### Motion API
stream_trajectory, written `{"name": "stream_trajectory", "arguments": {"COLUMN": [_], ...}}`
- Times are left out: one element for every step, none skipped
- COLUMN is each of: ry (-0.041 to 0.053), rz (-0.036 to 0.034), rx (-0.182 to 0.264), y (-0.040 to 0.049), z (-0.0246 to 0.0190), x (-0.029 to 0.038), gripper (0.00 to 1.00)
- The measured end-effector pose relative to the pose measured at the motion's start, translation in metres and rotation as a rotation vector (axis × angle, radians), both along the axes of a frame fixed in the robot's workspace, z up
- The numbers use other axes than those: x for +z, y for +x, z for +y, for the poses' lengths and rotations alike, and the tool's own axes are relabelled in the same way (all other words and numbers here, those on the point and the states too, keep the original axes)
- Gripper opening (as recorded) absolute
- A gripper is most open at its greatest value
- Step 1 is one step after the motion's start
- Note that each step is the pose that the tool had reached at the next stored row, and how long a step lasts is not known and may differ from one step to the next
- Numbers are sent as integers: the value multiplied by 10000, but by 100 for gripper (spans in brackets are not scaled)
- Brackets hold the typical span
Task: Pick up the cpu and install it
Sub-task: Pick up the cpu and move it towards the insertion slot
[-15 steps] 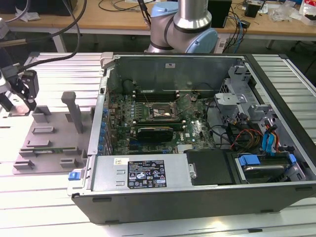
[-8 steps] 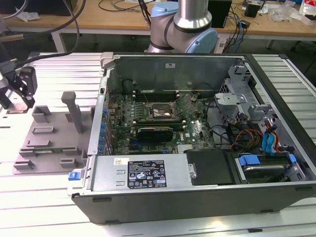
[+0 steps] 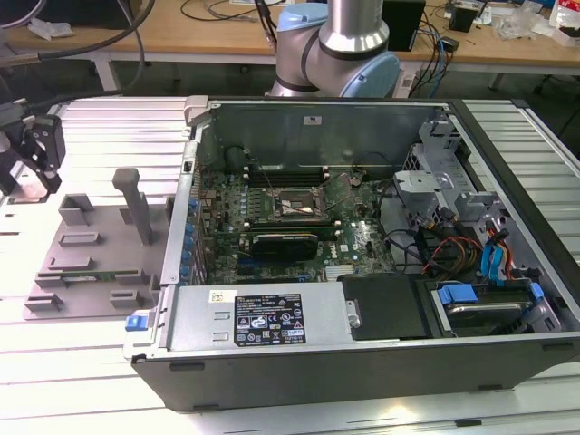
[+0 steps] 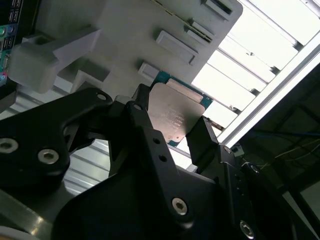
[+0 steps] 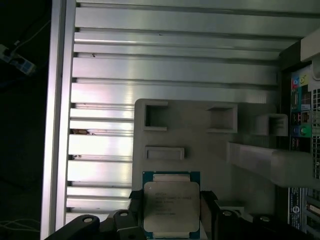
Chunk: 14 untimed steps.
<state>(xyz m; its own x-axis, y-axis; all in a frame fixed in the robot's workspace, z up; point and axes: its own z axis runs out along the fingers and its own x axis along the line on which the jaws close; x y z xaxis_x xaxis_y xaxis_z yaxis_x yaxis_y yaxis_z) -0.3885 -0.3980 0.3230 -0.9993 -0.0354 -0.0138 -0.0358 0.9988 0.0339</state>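
Sitting squarely between our two black fingers (image 5: 207, 207), the small flat square cpu (image 5: 171, 204) with its pale silvery metal top and green rim faces up over one end of the grey plastic fixture tray (image 5: 200, 145); it hangs clear. Our black two-finger gripper (image 3: 32, 159) looks clamped on its opposite edges and points straight down at the exterior view's left. The square black-and-metal socket frame (image 3: 294, 207) lies well apart toward the exterior view's right, inside the open black computer case (image 3: 362, 381) on the slatted aluminium table (image 3: 91, 118).
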Motion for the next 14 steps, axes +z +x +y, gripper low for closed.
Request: {"name": "stream_trajectory", "arguments": {"ry": [0, 0, 0, 0, 0, 0, 0, 0, 0, 0, 1, 0, 0, 0], "rz": [0, -1, 0, -1, 0, -1, 0, 0, 0, 0, 0, 0, 0, -1], "rx": [0, 0, 0, 0, 0, 0, 0, 0, 0, 0, 0, 0, 0, 0], "y": [0, 0, 0, 0, 0, 0, 0, 0, 0, 0, 0, 0, 0, 0], "z": [0, 0, 0, 0, 0, 0, 0, 0, 0, 0, 0, 0, 0, 0], "x": [18, 23, 29, 33, 37, 44, 51, 56, 64, 71, 75, 81, 85, 90], "gripper": [54, 54, 54, 54, 54, 54, 54, 54, 54, 54, 54, 54, 54, 54]}}
